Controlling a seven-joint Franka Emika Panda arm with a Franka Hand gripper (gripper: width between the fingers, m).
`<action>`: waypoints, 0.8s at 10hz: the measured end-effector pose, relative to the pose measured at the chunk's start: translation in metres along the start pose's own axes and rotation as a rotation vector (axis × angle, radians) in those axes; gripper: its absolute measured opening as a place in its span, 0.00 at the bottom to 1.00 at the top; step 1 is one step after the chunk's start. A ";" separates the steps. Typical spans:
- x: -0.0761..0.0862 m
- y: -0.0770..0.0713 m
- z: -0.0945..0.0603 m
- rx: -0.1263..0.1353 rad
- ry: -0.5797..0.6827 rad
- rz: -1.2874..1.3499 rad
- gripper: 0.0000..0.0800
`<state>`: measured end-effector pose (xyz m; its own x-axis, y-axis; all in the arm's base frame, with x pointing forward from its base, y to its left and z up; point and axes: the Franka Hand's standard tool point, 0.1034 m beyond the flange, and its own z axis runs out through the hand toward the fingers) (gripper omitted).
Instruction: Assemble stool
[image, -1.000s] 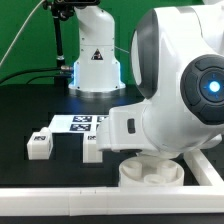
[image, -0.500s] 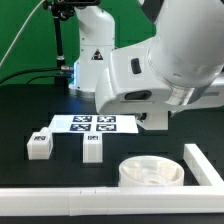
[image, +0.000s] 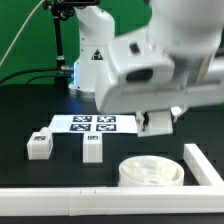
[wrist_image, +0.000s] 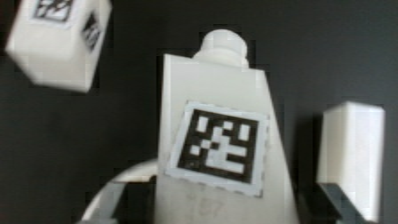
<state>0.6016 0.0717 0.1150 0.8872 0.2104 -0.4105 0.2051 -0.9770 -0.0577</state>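
Where the pincer (image: 158, 128) hangs under the big white arm (image: 165, 60) over the black bench (image: 25, 110), a white block (image: 157, 121) shows right at its tip. The fingers are clamped on it.

In the wrist view a stool leg (wrist_image: 217, 110) fills the middle, close under the camera. Its face with a black-and-white square tag is turned to the lens. A rounded peg (wrist_image: 222, 45) sits at its far end, so its long axis runs away from the camera with a slight tilt. A second leg (wrist_image: 57, 45), also tagged, lies beyond it to one side, apart from it and tilted the other way.

In the exterior view the seat disc (image: 150, 172) lies flat on the bench at 6 o'clock from the pincer, apart from it, hollow side up. Two more legs lie toward 8 o'clock. The nearer leg (image: 92, 148) has its long axis running 12 to 6 and its tag on top. The outer leg (image: 40, 146) sits farther out, apart from it, tag up. The marker board (image: 92, 124), with four square tags, lies flat at 9 o'clock from the pincer, just behind the nearer leg. The border rail (image: 60, 205) runs along the near edge. At 11 o'clock the robot base (image: 95, 75) bears a black warning triangle; any lettering is too small to read.
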 end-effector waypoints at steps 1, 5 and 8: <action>0.010 0.001 -0.030 -0.022 0.110 -0.029 0.41; 0.024 0.006 -0.035 -0.051 0.415 -0.029 0.41; 0.039 0.017 -0.059 -0.135 0.689 -0.116 0.41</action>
<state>0.6639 0.0651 0.1517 0.9069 0.3297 0.2624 0.3241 -0.9437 0.0655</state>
